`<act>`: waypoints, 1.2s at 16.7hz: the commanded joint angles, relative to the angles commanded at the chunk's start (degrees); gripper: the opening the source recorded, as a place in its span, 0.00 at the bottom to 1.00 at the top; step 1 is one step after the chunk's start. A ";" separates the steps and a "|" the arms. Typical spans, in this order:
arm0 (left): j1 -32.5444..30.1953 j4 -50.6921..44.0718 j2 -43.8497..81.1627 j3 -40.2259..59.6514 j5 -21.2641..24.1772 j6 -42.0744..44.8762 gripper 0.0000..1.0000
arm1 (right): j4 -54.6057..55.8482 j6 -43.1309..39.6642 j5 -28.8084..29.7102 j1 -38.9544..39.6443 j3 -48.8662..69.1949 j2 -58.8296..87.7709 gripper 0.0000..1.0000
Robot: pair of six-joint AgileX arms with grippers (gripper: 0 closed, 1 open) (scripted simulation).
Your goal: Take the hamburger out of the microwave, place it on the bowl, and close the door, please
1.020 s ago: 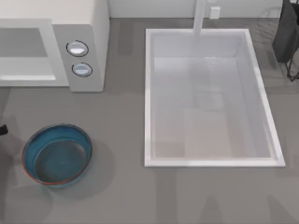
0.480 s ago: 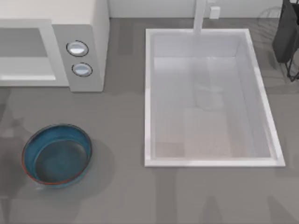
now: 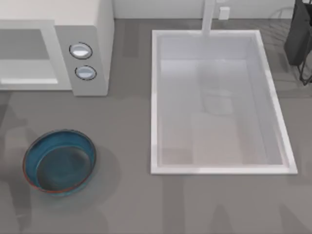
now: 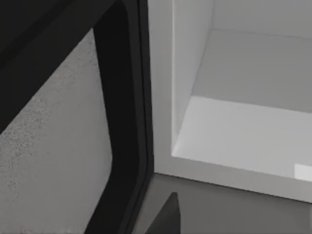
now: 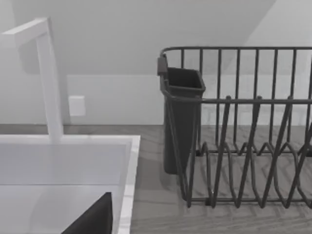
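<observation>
From above, the boxy white-grey microwave (image 3: 73, 46) sits at the worktop's (image 3: 126, 204) far left, the round blue-teal bowl (image 3: 59, 162) with its reddish rim nearer and apart from it — beside the large white sink (image 3: 219, 102).

The left wrist view faces the microwave's pale cavity (image 4: 243, 112) and dark-framed door (image 4: 122, 122).

The right wrist view shows a dark wire rack (image 5: 239, 136) — either arm's jaws: cannot tell.

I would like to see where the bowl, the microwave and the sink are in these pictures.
bowl (image 3: 59, 163): top view, on its dark inside floor.
microwave (image 3: 84, 29): top view, on the flat top above the two dials.
sink (image 3: 155, 102): top view, on its white left rim.
</observation>
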 joint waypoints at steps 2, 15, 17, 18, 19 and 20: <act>0.00 0.00 0.00 0.00 0.00 0.00 0.00 | 0.00 0.00 0.00 0.00 0.00 0.00 1.00; -20.40 -38.36 14.42 24.79 -19.91 -39.03 0.00 | 0.00 0.00 0.00 0.00 0.00 0.00 1.00; -25.89 -51.70 18.75 31.77 -24.94 -53.52 0.00 | 0.00 0.00 0.00 0.00 0.00 0.00 1.00; -28.59 -58.66 20.97 35.23 -27.35 -61.27 0.00 | 0.00 0.00 0.00 0.00 0.00 0.00 1.00; -31.22 -65.70 23.21 38.61 -29.63 -69.25 0.00 | 0.00 0.00 0.00 0.00 0.00 0.00 1.00; -33.75 -72.76 25.49 41.88 -31.76 -77.33 0.00 | 0.00 0.00 0.00 0.00 0.00 0.00 1.00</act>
